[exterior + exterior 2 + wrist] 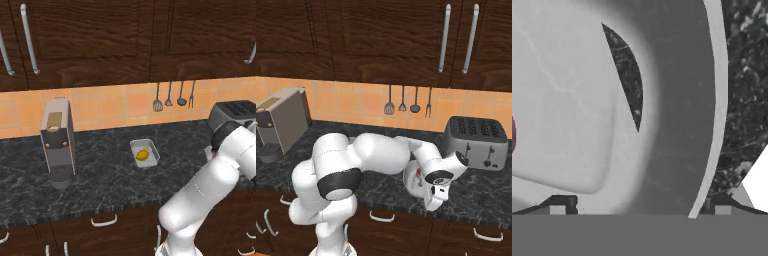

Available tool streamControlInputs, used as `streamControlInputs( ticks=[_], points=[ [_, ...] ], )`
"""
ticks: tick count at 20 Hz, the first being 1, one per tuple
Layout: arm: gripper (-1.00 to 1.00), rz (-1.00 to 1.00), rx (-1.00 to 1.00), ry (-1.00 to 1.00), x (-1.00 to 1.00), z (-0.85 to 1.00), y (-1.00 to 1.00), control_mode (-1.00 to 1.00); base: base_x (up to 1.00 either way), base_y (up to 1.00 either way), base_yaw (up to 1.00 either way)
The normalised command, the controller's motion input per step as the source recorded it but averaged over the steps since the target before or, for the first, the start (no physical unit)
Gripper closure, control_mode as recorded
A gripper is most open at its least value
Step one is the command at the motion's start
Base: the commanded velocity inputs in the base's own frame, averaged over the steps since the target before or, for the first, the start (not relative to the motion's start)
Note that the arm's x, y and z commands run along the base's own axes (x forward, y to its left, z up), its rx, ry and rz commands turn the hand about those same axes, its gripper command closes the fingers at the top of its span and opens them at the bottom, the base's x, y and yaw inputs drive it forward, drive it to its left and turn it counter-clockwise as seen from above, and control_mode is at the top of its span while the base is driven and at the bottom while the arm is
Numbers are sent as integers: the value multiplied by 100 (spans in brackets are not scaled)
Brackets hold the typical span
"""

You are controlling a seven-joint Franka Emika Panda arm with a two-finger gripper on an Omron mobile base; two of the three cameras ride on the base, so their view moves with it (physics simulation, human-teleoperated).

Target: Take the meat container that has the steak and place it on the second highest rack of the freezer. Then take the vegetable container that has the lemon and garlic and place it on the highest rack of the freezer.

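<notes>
One small grey tray point(144, 152) sits on the dark marbled table point(100, 175), between the coffee machine point(58, 142) and the toaster point(235, 116), and it holds one lemon point(143, 155); no garlic can be made out in it. One coffee machine stands at the left of the table, one four-slot toaster point(477, 136) at the right. Four utensils point(173, 96) hang in a row on the orange tiled wall: a whisk-like one, a small spatula, a ladle and a fork. Four curved drawer handles can be counted below the table in the right base view. No writing or brand can be read on anything.

The tool point(642, 202) stands wide open and grips nothing. It points down just above a pale round-cornered container point(677, 125) on the table, near the toaster. At the left edge of the hand view a sliver of dark red, likely the steak point(513, 134), shows inside it. In the right base view a red spot point(418, 174) shows beside the wrist.
</notes>
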Motion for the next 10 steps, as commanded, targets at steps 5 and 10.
streamControlInputs(
  ticks=[5,10],
  points=[
    [100,-3,0,13,17,-48,4,-100,0,0,0],
    [100,0,0,1,0,-5,23,-100,0,0,0]
  ],
)
